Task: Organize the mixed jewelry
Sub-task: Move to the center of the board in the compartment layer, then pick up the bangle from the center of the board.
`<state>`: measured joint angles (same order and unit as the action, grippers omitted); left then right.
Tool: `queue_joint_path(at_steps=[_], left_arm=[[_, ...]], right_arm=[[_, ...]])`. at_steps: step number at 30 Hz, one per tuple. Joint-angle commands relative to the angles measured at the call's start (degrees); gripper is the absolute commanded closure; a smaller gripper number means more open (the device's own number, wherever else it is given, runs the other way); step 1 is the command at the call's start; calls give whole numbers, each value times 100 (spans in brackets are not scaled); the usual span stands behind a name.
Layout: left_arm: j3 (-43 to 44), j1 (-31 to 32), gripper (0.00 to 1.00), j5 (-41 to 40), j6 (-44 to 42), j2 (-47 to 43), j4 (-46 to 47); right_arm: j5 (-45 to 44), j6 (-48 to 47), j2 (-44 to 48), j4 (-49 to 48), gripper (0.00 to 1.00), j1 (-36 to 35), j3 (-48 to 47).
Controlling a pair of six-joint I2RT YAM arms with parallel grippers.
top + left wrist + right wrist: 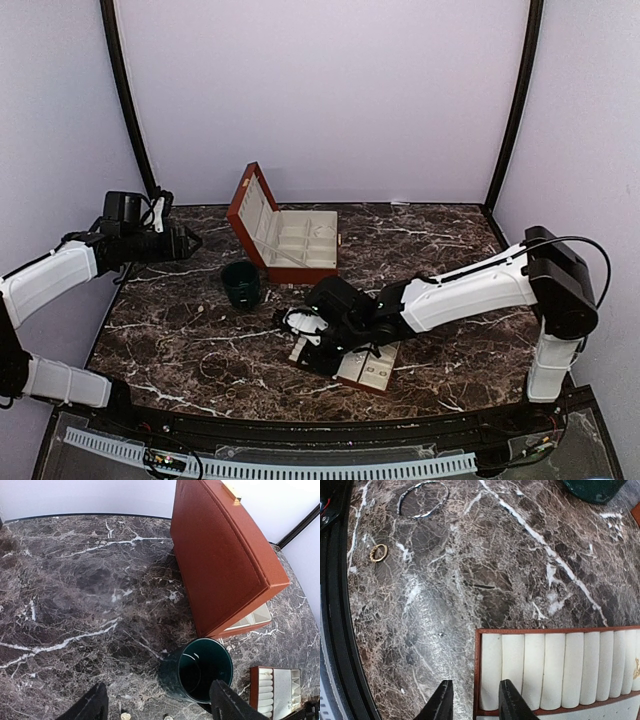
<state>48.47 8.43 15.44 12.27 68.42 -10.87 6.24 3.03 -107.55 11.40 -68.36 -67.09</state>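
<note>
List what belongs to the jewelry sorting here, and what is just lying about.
Belongs to the job:
- gold ring, loose on the table
- thin silver loop, also loose
- slotted tray, cream rolls
- red-brown box, lid open

Just lying about:
- dark green cup, probably; its part is unclear

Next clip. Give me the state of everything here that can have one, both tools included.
red-brown box, lid open and standing up.
dark green cup, upright on the table.
slotted tray, flat on the table, small gold piece in a slot near its edge.
gold ring, loose on the table.
thin loop, loose on the table.
left tool, open, empty.
right tool, slightly open, empty, over the tray's corner.
</note>
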Motion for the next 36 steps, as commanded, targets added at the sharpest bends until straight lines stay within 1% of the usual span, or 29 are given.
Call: queue_joint_path(at_steps=[1, 3, 6, 8, 11, 12, 14, 16, 18, 24, 26, 29, 33, 35, 36], left_arm=[[-263, 27, 28, -135, 360, -284, -159], [-480, 57, 29, -351, 754, -427, -280], [-971, 166, 33, -565, 1403, -689, -673], [-1354, 358, 35, -611, 1848, -913, -895], [-2034, 801, 42, -513, 2562, -1314, -1027], [-2196, 994, 42, -474, 2746, -1396, -1045], [-2382, 1160, 43, -444, 2976, -1525, -1157], [-2429, 1215, 44, -414, 3081, -1574, -1283], [-2408, 1292, 45, -326, 3189, -1558, -1453], [-2434, 1932, 45, -243, 3609, -1408, -2037], [-2404, 2170, 49, -250, 3694, -1402, -2041], [-2301, 2531, 50, -341, 3615, -1407, -1826], [-2182, 2771, 51, -291, 3479, -1181, -1449], [-2049, 2964, 55, -382, 3337, -919, -1444], [-1965, 3069, 59, -453, 3258, -760, -1482]], right_arm=[[-9, 184, 411, -572, 59, 11, 148], [-83, 299, 623, -711, 57, 77, 261], [-243, 585, 992, -1001, 56, 245, 532], [-276, 829, 1253, -1240, 54, 440, 762], [-241, 1180, 1536, -1633, 48, 841, 1118], [-229, 1252, 1546, -1637, 47, 934, 1110], [-487, 1255, 1408, -1326, 47, 970, 897], [-591, 1291, 1179, -938, 48, 965, 545], [-749, 1490, 1010, -789, 49, 958, 292], [-782, 1869, 756, -1075, 49, 926, 232], [-790, 1994, 704, -1117, 49, 921, 258], [-784, 2125, 693, -1283, 49, 921, 352], [-826, 2155, 712, -1283, 49, 921, 436], [-908, 2135, 725, -1264, 49, 921, 475], [-956, 2126, 738, -1256, 49, 925, 489]])
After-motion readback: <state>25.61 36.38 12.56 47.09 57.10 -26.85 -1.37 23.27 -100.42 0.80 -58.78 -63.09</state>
